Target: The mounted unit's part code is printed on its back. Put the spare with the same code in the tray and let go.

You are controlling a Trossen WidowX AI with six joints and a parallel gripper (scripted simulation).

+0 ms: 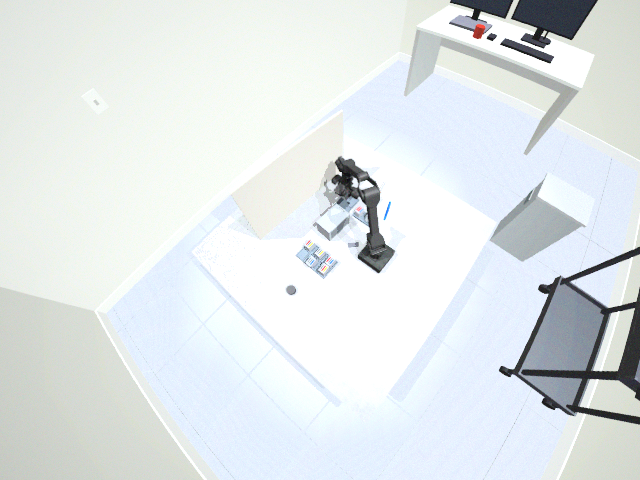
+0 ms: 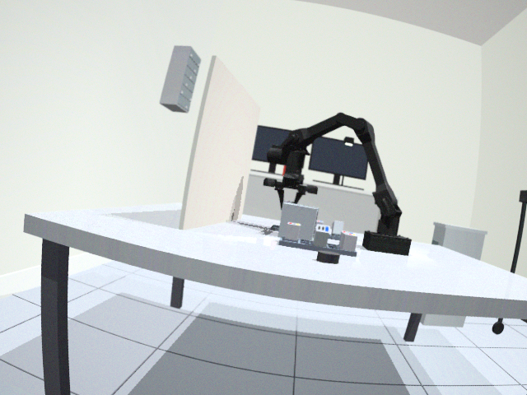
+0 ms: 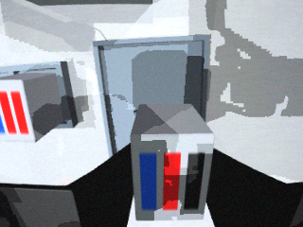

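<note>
Gripping the striped spare by two opposite sides, the gripper is closed on it; the blue, red and black bars remain exposed between the fingers; the spare is over the near part of the tray, as I see it. Handling, in my judgement: rigid, fairly light, slightly slippery on its smooth faces; retain the side grip at mid-height, keep it upright, lower squarely, release only once seated.

The block has blue, red and black stripes on grey; the pen is blue.
</note>
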